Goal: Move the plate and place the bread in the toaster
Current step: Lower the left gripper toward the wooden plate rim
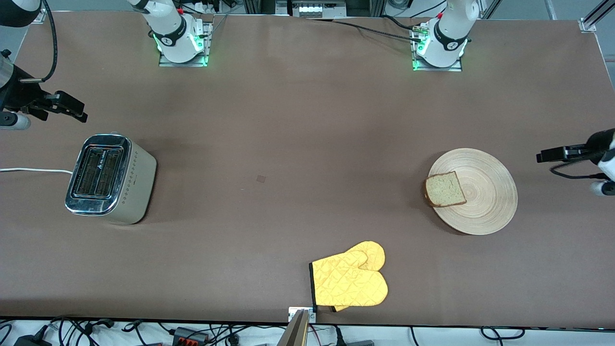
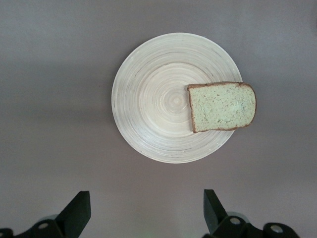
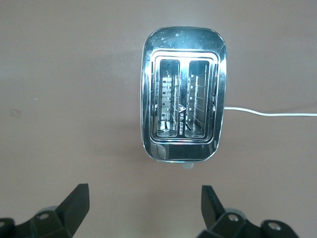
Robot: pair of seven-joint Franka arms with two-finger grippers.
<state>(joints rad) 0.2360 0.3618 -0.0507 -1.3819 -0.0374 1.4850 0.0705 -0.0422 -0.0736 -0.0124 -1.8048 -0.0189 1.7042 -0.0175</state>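
Note:
The light wooden plate (image 1: 485, 192) lies toward the left arm's end of the table. The bread (image 1: 444, 189) lies flat on it, overhanging the rim on the side toward the table's middle. My left gripper (image 1: 547, 155) hangs open and empty over bare table just off the plate. Its wrist view shows the plate (image 2: 158, 99) and bread (image 2: 222, 106), with the left gripper (image 2: 147, 210) apart from both. The toaster (image 1: 110, 179) stands toward the right arm's end, both slots empty. My right gripper (image 1: 74, 109) is open and empty over the table beside the toaster (image 3: 183, 39), as its wrist view (image 3: 144, 208) shows.
A yellow oven mitt (image 1: 350, 278) lies near the table's edge closest to the front camera. The toaster's white cord (image 1: 33, 169) runs off the table's end and also shows in the right wrist view (image 3: 270, 113). Brown table lies between toaster and plate.

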